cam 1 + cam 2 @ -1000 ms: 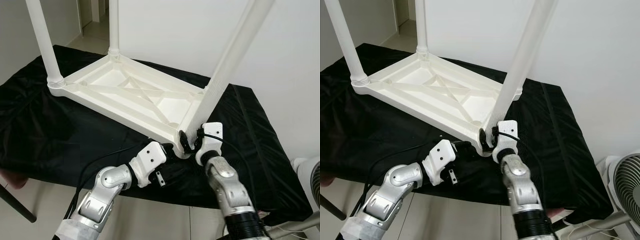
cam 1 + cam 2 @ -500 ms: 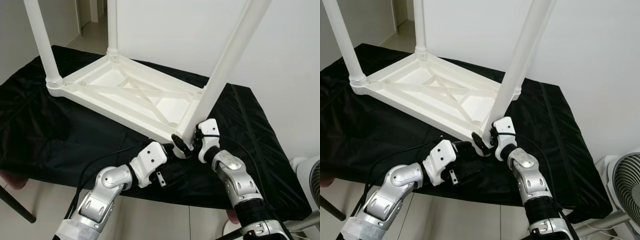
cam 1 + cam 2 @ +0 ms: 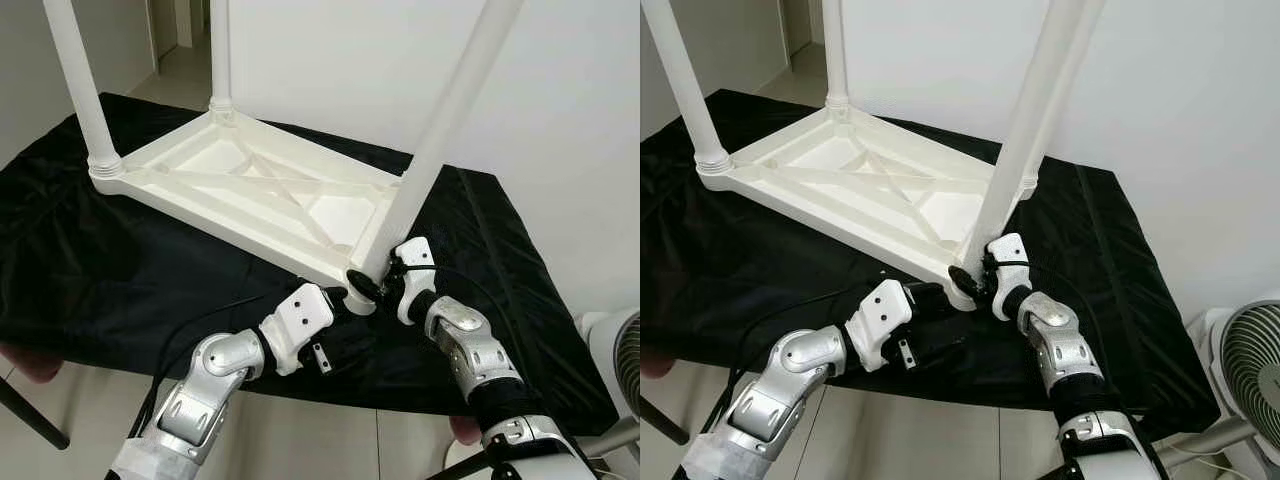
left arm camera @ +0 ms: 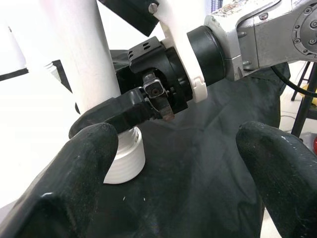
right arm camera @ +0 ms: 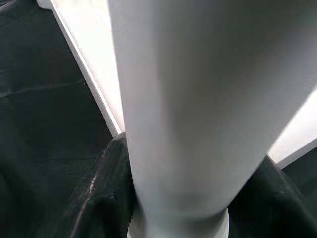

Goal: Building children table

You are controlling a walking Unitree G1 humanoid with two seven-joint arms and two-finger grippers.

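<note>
A white plastic children's table (image 3: 250, 190) lies upside down on a black cloth (image 3: 120, 270), with legs standing up at its corners. The near-right leg (image 3: 440, 120) leans to the right, its ribbed collar (image 4: 124, 158) at the near corner socket. My right gripper (image 3: 372, 288) is shut on the base of this leg, and its black fingers (image 5: 106, 193) clasp the white tube (image 5: 188, 99) from both sides. My left gripper (image 4: 183, 163) hovers low over the cloth just in front of that corner, open, its fingertips (image 4: 84, 163) wide apart and holding nothing.
The cloth-covered bench ends at a front edge (image 3: 400, 400) just below my arms. A white fan (image 3: 1250, 350) stands on the floor at the right. A white wall rises behind, with a doorway (image 3: 185, 30) at the back left. A dark furniture leg (image 3: 25, 415) sits at lower left.
My right forearm has swung out to the right and lowered while its gripper stayed on the leg's base. The leg now stands slightly less tilted. The left arm has held still.
</note>
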